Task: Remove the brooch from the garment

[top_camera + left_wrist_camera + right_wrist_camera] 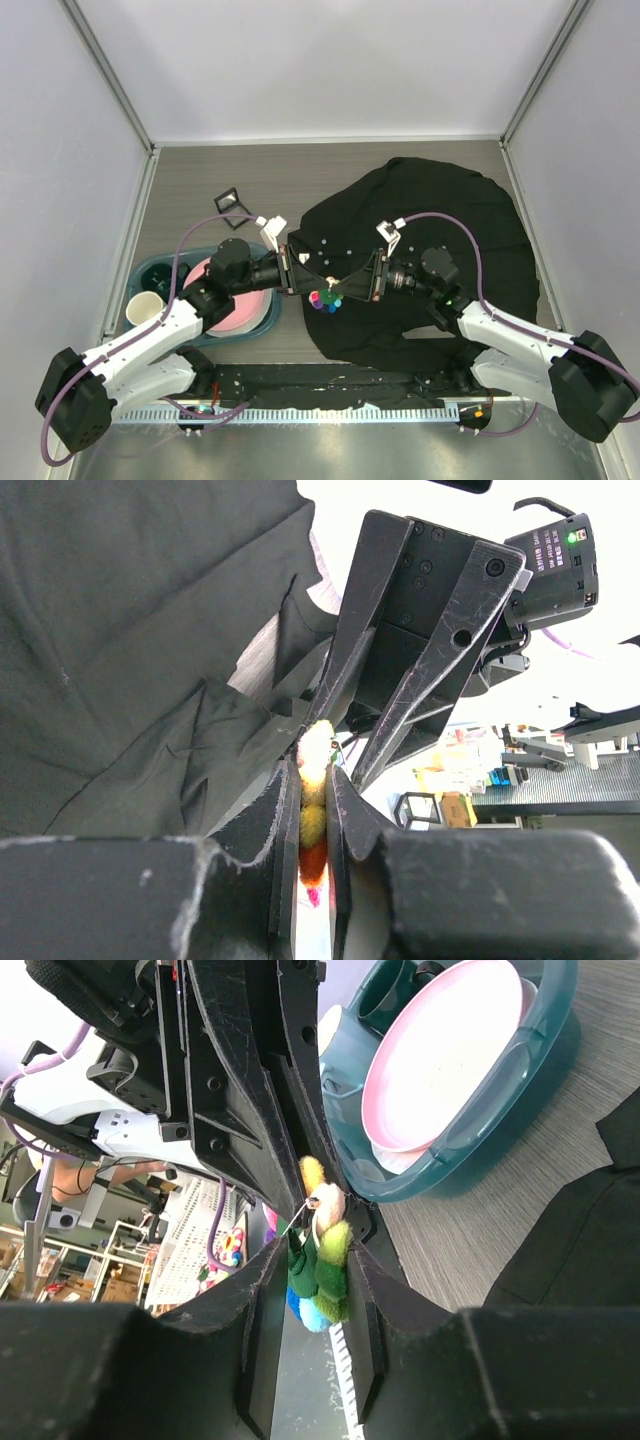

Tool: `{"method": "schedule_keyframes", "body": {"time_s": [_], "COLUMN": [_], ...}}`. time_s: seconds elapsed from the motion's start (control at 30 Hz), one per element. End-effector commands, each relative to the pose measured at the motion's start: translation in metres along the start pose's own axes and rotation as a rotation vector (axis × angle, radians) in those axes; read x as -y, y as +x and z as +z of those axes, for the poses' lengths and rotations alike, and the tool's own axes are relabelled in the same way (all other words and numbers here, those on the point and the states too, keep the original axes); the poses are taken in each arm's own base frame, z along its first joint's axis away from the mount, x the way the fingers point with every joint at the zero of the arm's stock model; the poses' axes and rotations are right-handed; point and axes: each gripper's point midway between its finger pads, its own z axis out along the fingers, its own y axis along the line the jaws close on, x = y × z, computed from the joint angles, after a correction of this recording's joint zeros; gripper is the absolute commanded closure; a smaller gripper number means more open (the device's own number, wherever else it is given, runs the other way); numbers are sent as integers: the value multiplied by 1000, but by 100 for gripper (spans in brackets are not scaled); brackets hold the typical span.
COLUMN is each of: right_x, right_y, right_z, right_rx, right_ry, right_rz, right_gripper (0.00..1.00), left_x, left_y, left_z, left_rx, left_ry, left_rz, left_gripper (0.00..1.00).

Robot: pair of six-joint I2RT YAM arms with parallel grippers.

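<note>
Both arms meet mid-table, tips nose to nose at the left edge of the garment (430,230), a big black shirt w/ small white buttons spread over the right half of the table (250,180). The brooch (325,299), a small fuzzy flower w/ red, green, blue & purple petals, sits right btwn the two grippers, over the dark cloth. Left gripper (312,785): jaws nearly closed, pinching the brooch by its yellow/orange/pink side. Its fingers (278,825) press the fluff on both sides, only a thin slot btwn them. Right gripper (318,1260): jaws part-way apart, approx. as wide as the flower. Green, yellow & blue petals fill the gap and reach both of its fingers (262,1320), but there is no clear squeeze, so can't tell if it has real hold. From the left wrist cam the right gripper's fingers stand in a V w/ the brooch's pale tip btwn their ends, and a fold of black cloth lies just beside it on the left. Can't tell if the pin is in the cloth or free; a thin wire shows at the flower's centre in the right wrist view. Elsewhere: teal basin (160,268) on the table's left side by the left arm, holding a pink plate (245,310) & a cream cup (145,308). A small black square frame (232,206) stands behind it, apart from the shirt.
</note>
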Motion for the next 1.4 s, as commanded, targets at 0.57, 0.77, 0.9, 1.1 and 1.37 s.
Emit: {"method": "schedule_keyframes", "body": {"time_s": [0.57,0.77,0.9,1.1,1.37], "right_x": [-16,-15,-17,-14,-1], "right_y": [3,5,5,5,-1], "right_z": [7,7,6,6,-3], "right_rx": [-7,-11,-13,-11,19], "right_ry": [-81,-78,-85,-68,67], "right_rz": [-20,-18,-16,-17,-43], "right_gripper": [73,74,89,82,58], "left_x": [13,13,15,16,16], "left_y": [-8,-9,-9,-9,-10], "left_z": [-2,-2,-3,-4,-6], "left_rx": [36,39,38,37,48], "left_ry": [48,50,53,52,38], "left_rz": [40,40,40,38,48], "left_gripper": [100,100,100,100,100]}}
